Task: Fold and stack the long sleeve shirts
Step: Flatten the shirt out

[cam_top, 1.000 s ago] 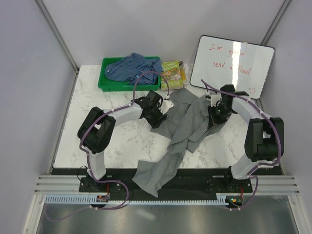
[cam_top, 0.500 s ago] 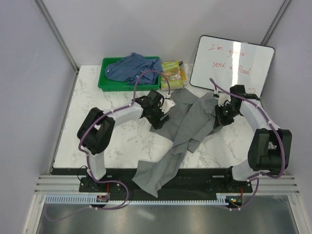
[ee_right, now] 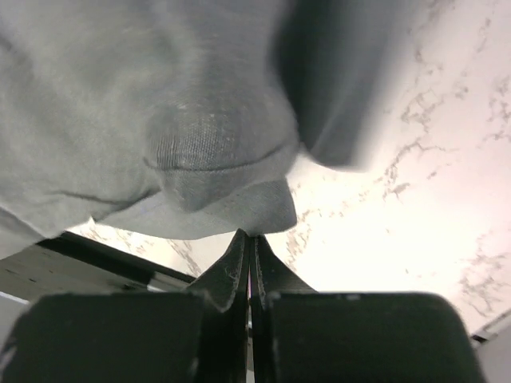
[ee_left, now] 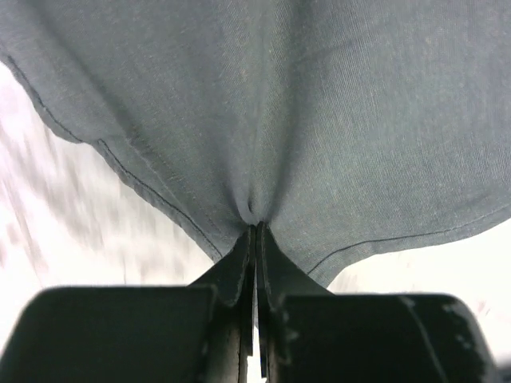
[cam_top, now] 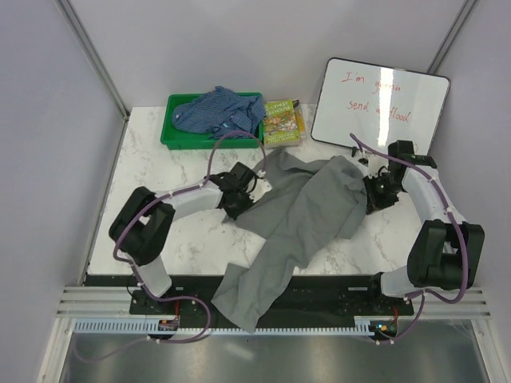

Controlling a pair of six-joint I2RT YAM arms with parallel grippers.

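Observation:
The grey long sleeve shirt lies spread across the middle of the marble table, and one part of it hangs over the near edge. My left gripper is shut on its left hem, the cloth bunching at the fingertips. On the shirt's right side, my right gripper is shut on a fold of grey cloth lifted a little off the table. The blue checked shirt sits crumpled in the green tray at the back left.
A yellow-green book lies beside the tray. A whiteboard with red writing leans at the back right. White walls close in the table's sides and back. The dark base rail runs along the near edge.
My left gripper has shut on the grey shirt's left hem and pulled left. The right arm has drawn its hold to the right, so the shirt is spread wider.

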